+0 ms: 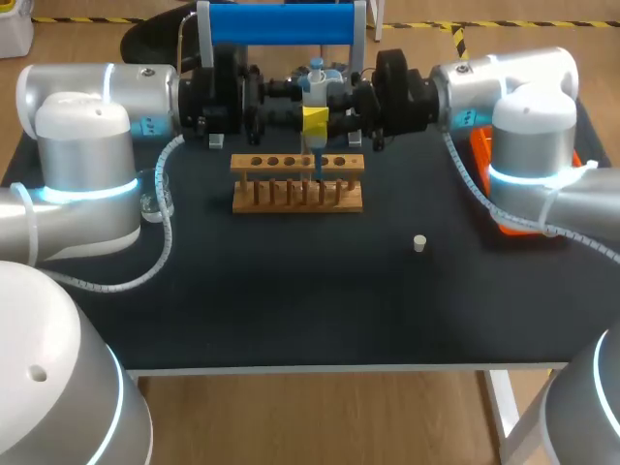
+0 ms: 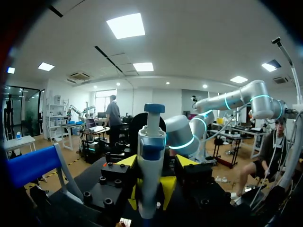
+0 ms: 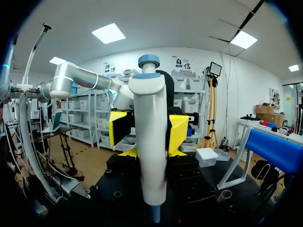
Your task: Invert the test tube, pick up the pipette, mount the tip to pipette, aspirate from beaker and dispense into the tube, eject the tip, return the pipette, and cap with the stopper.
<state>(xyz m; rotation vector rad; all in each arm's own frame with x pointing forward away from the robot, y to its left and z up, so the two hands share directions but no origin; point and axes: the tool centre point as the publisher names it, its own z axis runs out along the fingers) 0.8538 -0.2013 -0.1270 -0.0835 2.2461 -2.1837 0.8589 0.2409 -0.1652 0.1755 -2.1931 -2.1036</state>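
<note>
Head view: the left arm [image 1: 97, 145] and right arm [image 1: 523, 126] come in from their sides and meet at the far middle of the dark worktop [image 1: 291, 300]. The pipette [image 1: 316, 85] stands upright between them. It is directly above the wooden rack [image 1: 297, 196], and its thin lower end reaches down to the rack's row of holes. I cannot tell whether it enters a tube. The small white stopper [image 1: 419, 243] lies alone on the worktop, well apart from the rack towards the right arm. A clear beaker [image 1: 153, 203] sits just beside the left arm. An orange tray [image 1: 481, 145] shows partly under the right arm.

Left wrist view: the left jaws are closing on the pipette [image 2: 150, 161], with yellow fingertips [image 2: 136, 194] on both sides of its lower white body. The right arm [image 2: 182, 135] is close behind.

Right wrist view: the right jaws clasp the pipette [image 3: 149, 132], with yellow fingertips [image 3: 179, 135] pressing on either side. The blue plunger knob stands above them.
</note>
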